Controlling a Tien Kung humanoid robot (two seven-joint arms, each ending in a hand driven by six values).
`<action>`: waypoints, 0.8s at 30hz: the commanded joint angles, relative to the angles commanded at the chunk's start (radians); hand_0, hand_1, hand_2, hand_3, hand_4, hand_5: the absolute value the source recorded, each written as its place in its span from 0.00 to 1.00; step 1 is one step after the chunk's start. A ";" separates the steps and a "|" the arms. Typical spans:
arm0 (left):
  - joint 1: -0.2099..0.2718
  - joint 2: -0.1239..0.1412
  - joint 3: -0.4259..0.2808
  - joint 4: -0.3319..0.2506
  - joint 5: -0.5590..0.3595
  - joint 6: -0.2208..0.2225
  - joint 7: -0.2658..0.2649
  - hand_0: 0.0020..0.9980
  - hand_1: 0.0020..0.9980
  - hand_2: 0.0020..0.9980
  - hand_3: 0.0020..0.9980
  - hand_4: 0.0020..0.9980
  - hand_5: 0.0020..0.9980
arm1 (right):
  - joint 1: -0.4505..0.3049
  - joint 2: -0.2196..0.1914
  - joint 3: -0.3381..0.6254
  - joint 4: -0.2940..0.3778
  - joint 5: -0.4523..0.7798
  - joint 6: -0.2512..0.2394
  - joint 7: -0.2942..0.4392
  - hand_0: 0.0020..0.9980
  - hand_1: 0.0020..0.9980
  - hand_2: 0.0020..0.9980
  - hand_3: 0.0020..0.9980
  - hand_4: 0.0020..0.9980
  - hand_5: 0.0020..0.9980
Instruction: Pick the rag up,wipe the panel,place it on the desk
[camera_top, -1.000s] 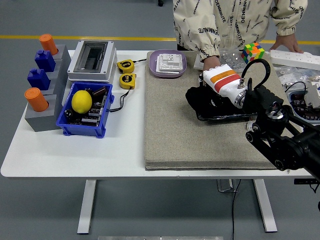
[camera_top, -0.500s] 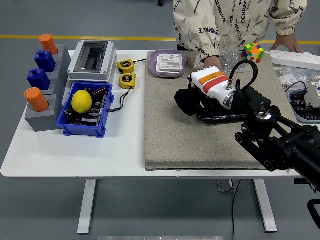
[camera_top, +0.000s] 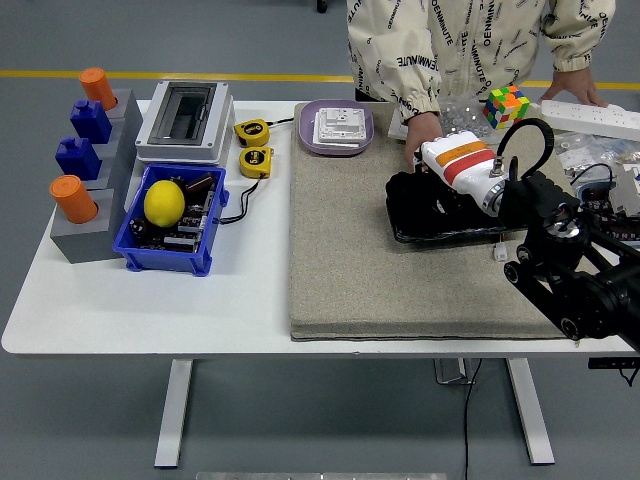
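On the right of the grey mat (camera_top: 350, 260), the right hand (camera_top: 412, 203) is gripping the black rag (camera_top: 400, 200) against the dark panel (camera_top: 450, 232), wiping underway, placing on the desk (camera_top: 150, 310) remaining.

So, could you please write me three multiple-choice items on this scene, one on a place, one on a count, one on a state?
1. Where is the lemon?
A. in the blue bin
B. on the purple plate
C. on the mat

2. How many yellow tape measures lie on the table?
A. one
B. two
C. four

3. What is the right hand doing?
A. resting off the table
B. lifting the cube
C. pressing on the black panel

A: it sits among the bin's parts. B: two lie beside the grey box. C: its fingers lie on the panel.
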 joint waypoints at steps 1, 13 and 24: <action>0.000 0.000 -0.001 0.000 0.000 0.000 0.000 0.63 0.66 0.69 0.57 0.61 0.51 | -0.002 -0.009 0.003 -0.001 -0.001 0.000 0.000 0.28 0.31 0.37 0.38 0.96 0.02; 0.000 -0.004 -0.014 0.001 0.005 0.000 0.000 0.63 0.66 0.69 0.57 0.61 0.51 | -0.022 -0.129 0.040 -0.026 -0.010 0.002 0.003 0.28 0.31 0.37 0.38 0.96 0.02; 0.007 -0.007 -0.016 0.000 0.003 0.000 0.000 0.63 0.66 0.69 0.57 0.61 0.51 | -0.056 -0.206 0.086 -0.045 -0.021 0.004 0.006 0.28 0.31 0.37 0.38 0.96 0.02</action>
